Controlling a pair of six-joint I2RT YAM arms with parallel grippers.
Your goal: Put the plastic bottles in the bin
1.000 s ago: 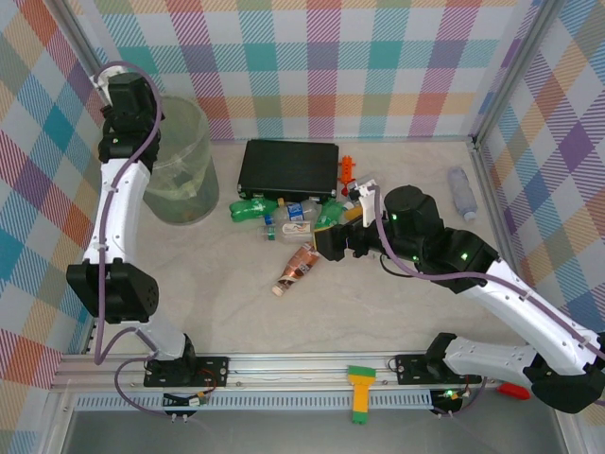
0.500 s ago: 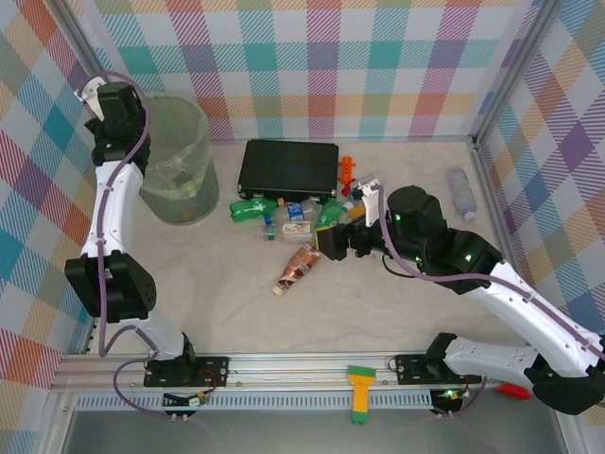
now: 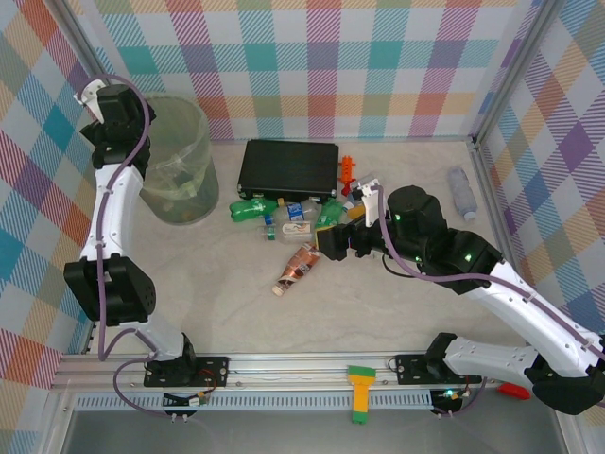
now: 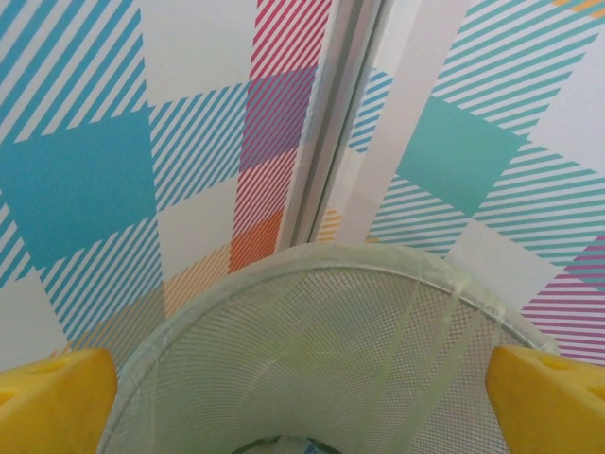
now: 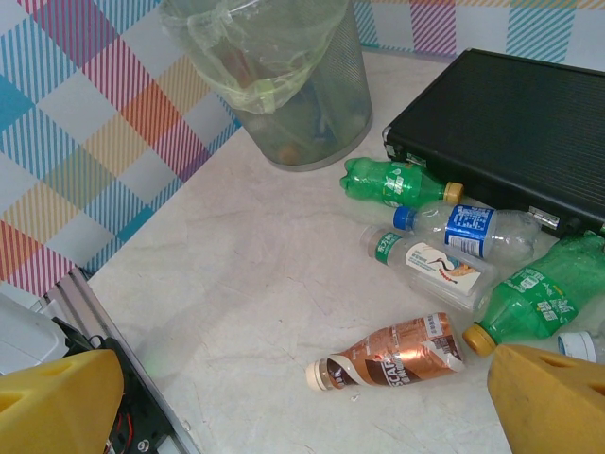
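Observation:
The bin [image 3: 186, 194], pale green and translucent, stands at the back left. My left gripper [image 3: 115, 112] hangs over its left rim. In the left wrist view the left gripper [image 4: 302, 416] is open with nothing between its yellow fingers [image 4: 52, 402], above the bin's mesh wall [image 4: 312, 312]. Several plastic bottles lie mid-table: a green one [image 3: 250, 209], a blue-labelled clear one [image 3: 299, 210], a white-labelled one [image 3: 295, 228], another green one [image 3: 331, 217] and a brown one [image 3: 296, 269]. My right gripper [image 3: 331, 245] is open just right of the brown bottle [image 5: 392, 355], above the table.
A flat black case [image 3: 288, 168] lies behind the bottles, with small orange toy pieces [image 3: 348, 171] at its right end. Another clear bottle [image 3: 461, 192] rests near the right wall. A green and yellow tool [image 3: 359, 392] sits on the front rail. Checked walls enclose the table.
My left gripper's jaws have opened wide and the gripper has shifted left, from over the bin towards its left rim. The right arm has barely moved.

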